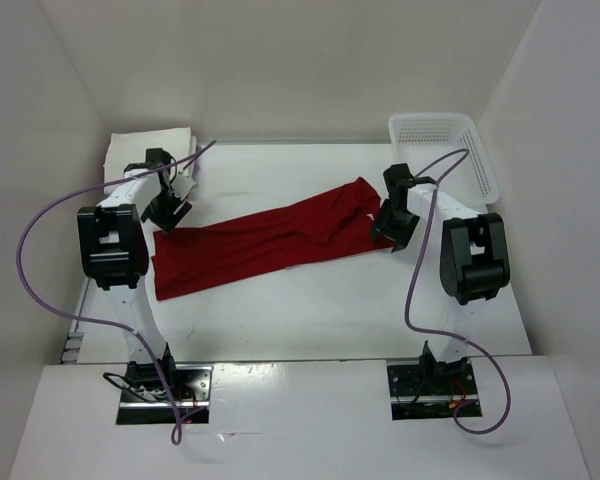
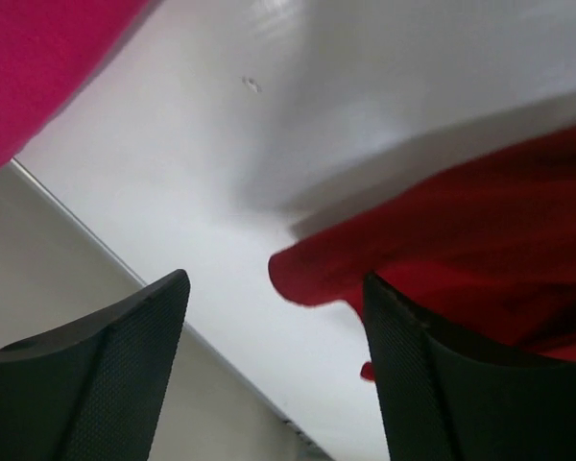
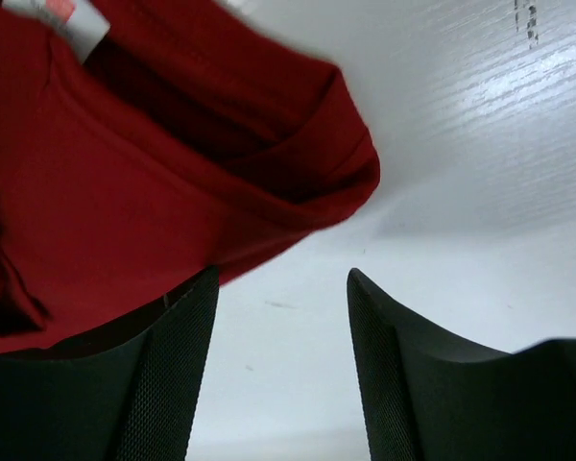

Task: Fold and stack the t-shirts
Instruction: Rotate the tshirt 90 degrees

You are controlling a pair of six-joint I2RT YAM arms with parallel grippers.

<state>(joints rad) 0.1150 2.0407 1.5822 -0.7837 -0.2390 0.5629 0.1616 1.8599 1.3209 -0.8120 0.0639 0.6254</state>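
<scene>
The dark red t-shirt lies folded into a long band across the table, from lower left to upper right. My left gripper is open at its left end; in the left wrist view a corner of the dark red cloth sits by the right finger. My right gripper is open at the shirt's right end; the right wrist view shows the red shirt and its white label beside the left finger. Cream white cloth lies at the back left. Magenta-pink cloth shows in the left wrist view.
A white lattice basket stands at the back right corner. White walls enclose the table on three sides. Purple cables loop from both arms over the table's sides.
</scene>
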